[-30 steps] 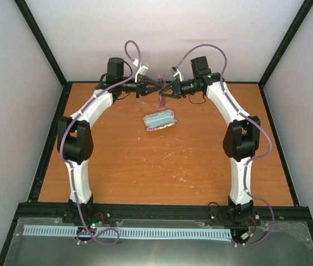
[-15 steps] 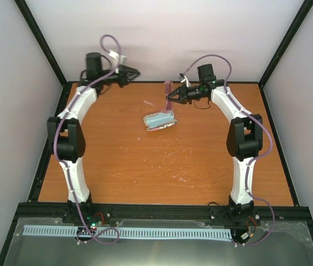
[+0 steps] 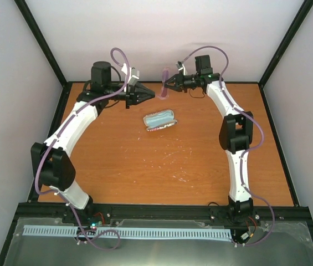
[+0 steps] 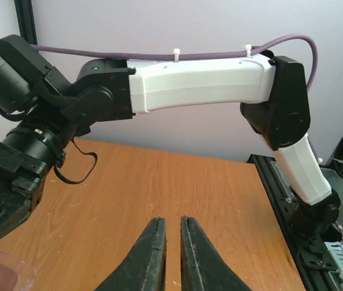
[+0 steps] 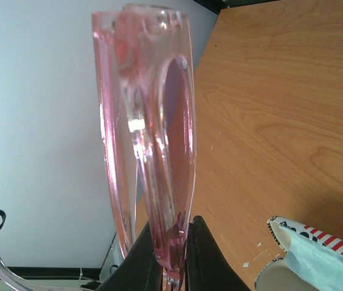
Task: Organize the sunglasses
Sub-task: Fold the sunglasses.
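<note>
Orange wooden table (image 3: pixel 162 166) holds a light blue open case (image 3: pixel 160 120). At the case's 12 o'clock, the right gripper (image 3: pixel 167 84) pinches pink see-through plastic sunglasses (image 5: pixel 153 151). The left gripper (image 4: pixel 171 224) is pressed together.

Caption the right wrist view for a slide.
Right tool grips pink sunglasses above the table, with the open case at lower right.

I see the right gripper (image 3: pixel 168 85) clamped on the pink sunglasses (image 3: pixel 165 77) in the air just beyond the blue case (image 3: pixel 160 120), with the left gripper (image 3: pixel 152 94) beyond-left of the case, pointing at them.
</note>
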`<state>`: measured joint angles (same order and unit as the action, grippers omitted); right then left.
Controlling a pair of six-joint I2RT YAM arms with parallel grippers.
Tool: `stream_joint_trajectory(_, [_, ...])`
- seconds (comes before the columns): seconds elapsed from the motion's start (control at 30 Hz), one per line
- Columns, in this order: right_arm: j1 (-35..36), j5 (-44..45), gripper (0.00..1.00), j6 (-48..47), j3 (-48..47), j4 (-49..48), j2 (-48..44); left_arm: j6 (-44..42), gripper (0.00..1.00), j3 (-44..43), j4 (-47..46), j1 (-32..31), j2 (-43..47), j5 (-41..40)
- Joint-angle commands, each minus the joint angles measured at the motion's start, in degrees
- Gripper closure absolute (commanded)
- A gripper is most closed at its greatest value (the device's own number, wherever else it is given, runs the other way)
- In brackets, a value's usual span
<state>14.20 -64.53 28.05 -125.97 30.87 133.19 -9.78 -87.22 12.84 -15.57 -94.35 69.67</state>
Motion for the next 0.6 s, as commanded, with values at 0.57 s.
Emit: stream_joint_trajectory(0.57, [6.63,-13.40,0.97,-12.85,5.04,12.88,-12.11,-4.35,0.89,-1.98,-0.74,-1.53,-8.53,0.07])
